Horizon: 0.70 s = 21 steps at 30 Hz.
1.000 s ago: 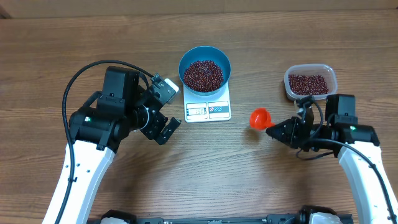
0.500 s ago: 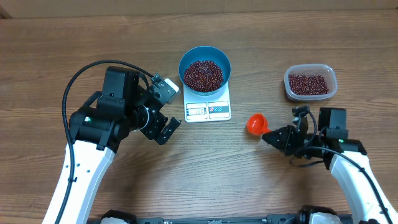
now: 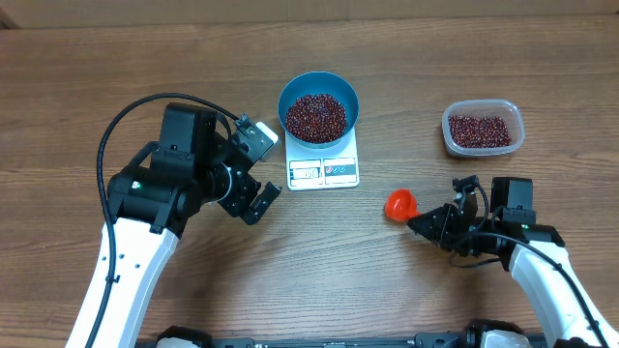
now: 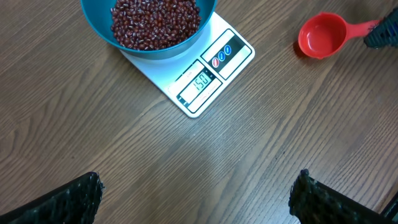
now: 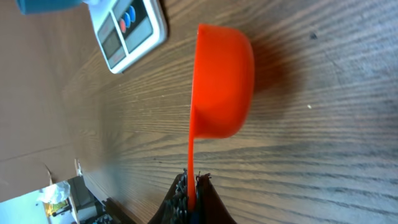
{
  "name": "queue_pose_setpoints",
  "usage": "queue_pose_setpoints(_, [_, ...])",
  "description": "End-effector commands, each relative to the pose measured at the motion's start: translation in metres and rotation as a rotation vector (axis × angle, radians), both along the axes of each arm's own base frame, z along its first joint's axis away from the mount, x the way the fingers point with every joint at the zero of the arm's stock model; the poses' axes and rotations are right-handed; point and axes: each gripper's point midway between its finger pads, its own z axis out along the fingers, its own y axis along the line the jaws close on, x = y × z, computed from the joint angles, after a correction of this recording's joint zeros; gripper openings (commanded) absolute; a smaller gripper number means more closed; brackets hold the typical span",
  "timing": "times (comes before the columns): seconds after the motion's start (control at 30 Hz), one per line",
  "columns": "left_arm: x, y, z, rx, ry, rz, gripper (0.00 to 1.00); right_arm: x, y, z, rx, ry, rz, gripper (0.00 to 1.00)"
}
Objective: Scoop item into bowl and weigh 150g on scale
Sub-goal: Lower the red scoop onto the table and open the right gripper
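Backing toward the table's near edge, our right gripper (image 3: pixel 420 220) has carried the red scoop (image 3: pixel 399 204) further from the tub (image 3: pixel 451 135); nothing else has shifted. Its fingers are pressed together on the scoop's thin handle, while our left gripper (image 4: pixel 196 202) hangs spread wide, holding nothing. Beans (image 3: pixel 315 116) fill the blue bowl (image 3: pixel 284 101) on the scale (image 3: pixel 338 174), whose display reads 150. We judge the weighing done, so we should lower the empty scoop flat, well clear of the scale, then let go.

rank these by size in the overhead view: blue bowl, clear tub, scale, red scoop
1. blue bowl and clear tub: too close to rank
2. scale: partly hidden under the bowl, looks smaller
3. red scoop: clearly smallest
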Motion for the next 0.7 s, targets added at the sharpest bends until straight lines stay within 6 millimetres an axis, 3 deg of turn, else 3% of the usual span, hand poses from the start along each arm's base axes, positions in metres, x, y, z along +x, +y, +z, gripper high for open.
queue_pose_setpoints(0.0, [0.004, -0.002, 0.007, -0.005, -0.017, -0.003, 1.0, 0.001, -0.003, 0.0, -0.015, -0.012, -0.012, 0.04])
queue_pose_setpoints(0.37, [0.004, -0.002, 0.007, -0.005, -0.017, -0.003, 1.0, -0.004, -0.008, -0.006, -0.039, 0.027, -0.028, 0.04])
queue_pose_setpoints(0.67, [0.004, -0.002, 0.007, -0.005, -0.017, -0.003, 1.0, -0.004, -0.034, -0.007, -0.041, 0.025, -0.103, 0.04])
